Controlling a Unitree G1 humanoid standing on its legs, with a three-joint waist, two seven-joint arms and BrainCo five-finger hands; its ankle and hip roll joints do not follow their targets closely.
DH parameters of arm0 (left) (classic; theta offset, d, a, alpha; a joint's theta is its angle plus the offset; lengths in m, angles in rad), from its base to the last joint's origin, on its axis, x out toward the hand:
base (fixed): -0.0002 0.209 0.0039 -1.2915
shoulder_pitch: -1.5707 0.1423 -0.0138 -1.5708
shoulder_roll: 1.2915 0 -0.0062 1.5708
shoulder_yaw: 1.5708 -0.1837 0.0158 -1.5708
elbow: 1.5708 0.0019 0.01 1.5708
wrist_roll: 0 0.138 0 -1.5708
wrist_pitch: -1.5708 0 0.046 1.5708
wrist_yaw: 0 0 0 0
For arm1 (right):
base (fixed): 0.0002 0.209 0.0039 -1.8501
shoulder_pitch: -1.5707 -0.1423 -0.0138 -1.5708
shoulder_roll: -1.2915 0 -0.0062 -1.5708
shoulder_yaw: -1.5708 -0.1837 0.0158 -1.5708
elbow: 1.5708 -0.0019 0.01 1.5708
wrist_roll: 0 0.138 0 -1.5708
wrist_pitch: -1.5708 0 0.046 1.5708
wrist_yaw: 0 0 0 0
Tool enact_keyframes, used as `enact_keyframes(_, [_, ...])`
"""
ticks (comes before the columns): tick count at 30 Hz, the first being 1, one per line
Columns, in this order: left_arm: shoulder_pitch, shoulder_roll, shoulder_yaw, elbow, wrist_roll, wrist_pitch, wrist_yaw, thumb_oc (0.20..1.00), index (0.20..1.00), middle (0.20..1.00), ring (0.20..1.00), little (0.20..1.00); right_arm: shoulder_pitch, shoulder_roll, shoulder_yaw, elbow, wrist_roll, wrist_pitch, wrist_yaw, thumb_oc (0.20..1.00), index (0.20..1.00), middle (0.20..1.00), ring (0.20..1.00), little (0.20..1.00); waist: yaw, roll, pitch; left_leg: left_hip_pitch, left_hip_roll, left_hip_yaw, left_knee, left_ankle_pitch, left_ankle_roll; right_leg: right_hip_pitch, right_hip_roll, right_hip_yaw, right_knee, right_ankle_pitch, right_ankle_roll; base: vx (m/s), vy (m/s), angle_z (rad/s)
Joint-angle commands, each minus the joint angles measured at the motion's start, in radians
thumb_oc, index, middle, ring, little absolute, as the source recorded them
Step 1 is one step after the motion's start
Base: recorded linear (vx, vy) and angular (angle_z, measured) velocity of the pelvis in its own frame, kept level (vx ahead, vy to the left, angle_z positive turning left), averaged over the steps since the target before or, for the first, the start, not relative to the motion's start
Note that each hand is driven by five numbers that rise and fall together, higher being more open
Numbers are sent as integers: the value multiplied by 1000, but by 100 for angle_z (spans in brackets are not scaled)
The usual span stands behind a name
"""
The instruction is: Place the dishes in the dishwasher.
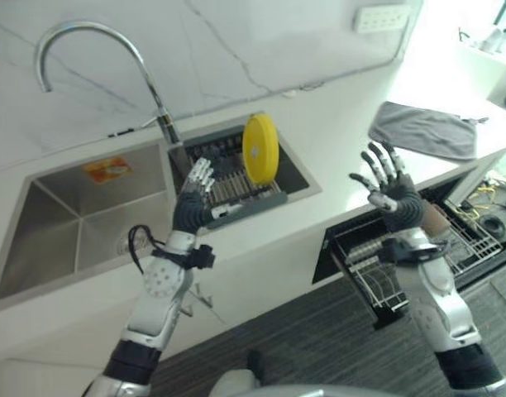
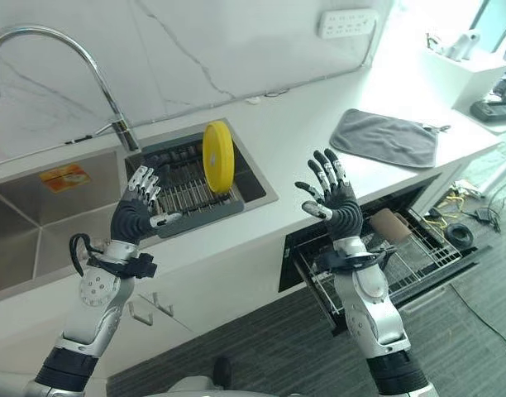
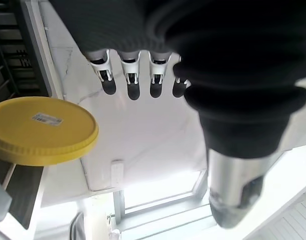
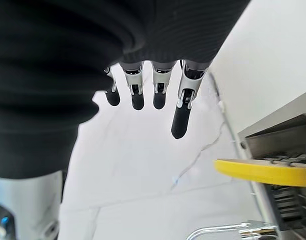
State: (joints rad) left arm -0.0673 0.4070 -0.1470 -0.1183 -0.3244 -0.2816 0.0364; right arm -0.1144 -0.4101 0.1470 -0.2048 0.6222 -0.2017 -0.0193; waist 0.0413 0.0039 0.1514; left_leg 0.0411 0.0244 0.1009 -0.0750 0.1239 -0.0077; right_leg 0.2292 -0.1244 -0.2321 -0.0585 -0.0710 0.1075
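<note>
A yellow plate (image 1: 260,148) stands on edge in the dark drying rack (image 1: 236,188) set into the counter right of the sink; it also shows as the plate (image 3: 40,131) and the plate (image 4: 265,171) in the wrist views. My left hand (image 1: 195,194) is raised in front of the rack, a little left of the plate, fingers straight and empty. My right hand (image 1: 387,184) is held up open above the counter edge, over the pulled-out dishwasher rack (image 1: 377,269). The left hand's fingers (image 3: 133,85) and the right hand's fingers (image 4: 138,95) hold nothing.
A steel sink (image 1: 79,219) with a tall curved faucet (image 1: 96,37) lies at the left. A grey cloth (image 1: 427,130) lies on the counter at the right. A brown cup-like item (image 2: 391,223) lies in the dishwasher's wire rack. Dark wood floor below.
</note>
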Motion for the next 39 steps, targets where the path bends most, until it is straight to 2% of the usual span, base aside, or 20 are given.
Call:
enact_keyframes(1, [-10,40,32,-52,18,-33,-6,1000,1000,1000,1000,1000,-47,-12,-10,-37,-59,-15,-23,1000,1000,1000,1000,1000,1,1,-52,1,68,-29,-8,-23,-68,-63,21,-1,-29,83,-41,77,12,-4])
enact_keyframes(10, [-21,46,7,-55,22,-13,-31,1000,1000,1000,1000,1000,-122,-37,0,-18,-113,43,-69,1000,1000,1000,1000,1000,22,-4,-63,20,63,-44,-12,-41,-63,-59,23,-15,-29,82,-40,80,9,2])
enact_keyframes(13, [-23,52,-8,-58,23,0,-50,1000,1000,1000,1000,1000,-169,-50,-11,16,-100,70,-129,1000,1000,1000,1000,1000,35,-8,-61,34,62,-54,-12,-48,-61,-54,25,-19,-29,85,-41,185,34,3])
enact_keyframes(19, [-15,67,-16,-62,27,22,-72,1000,1000,1000,1000,1000,-231,-51,-9,86,-80,132,-113,1000,1000,1000,1000,1000,62,-11,-57,60,56,-69,-12,-60,-55,-44,15,-27,-29,89,-36,205,30,10])
enact_keyframes(24, [-14,77,-23,-63,37,26,-95,1000,1000,1000,1000,1000,-258,-40,-18,147,-27,144,-137,1000,1000,1000,1000,1000,82,-18,-48,66,48,-92,-8,-65,-46,-35,8,-30,-27,93,-31,174,9,3])
enact_keyframes(31, [-15,100,-27,-76,31,43,-129,1000,1000,1000,1000,1000,-295,-32,-26,232,-30,154,-166,1000,1000,1000,1000,1000,109,-13,-23,69,36,-121,11,-67,-37,-31,-7,-37,-3,96,-23,180,16,12])
enact_keyframes(39, [-111,137,-62,-65,9,18,-112,1000,1000,1000,1000,1000,-455,-53,-28,319,-29,160,-223,1000,1000,1000,1000,1000,135,0,51,-23,10,-158,57,-78,-20,-100,-27,-36,37,98,-8,-15,12,9])
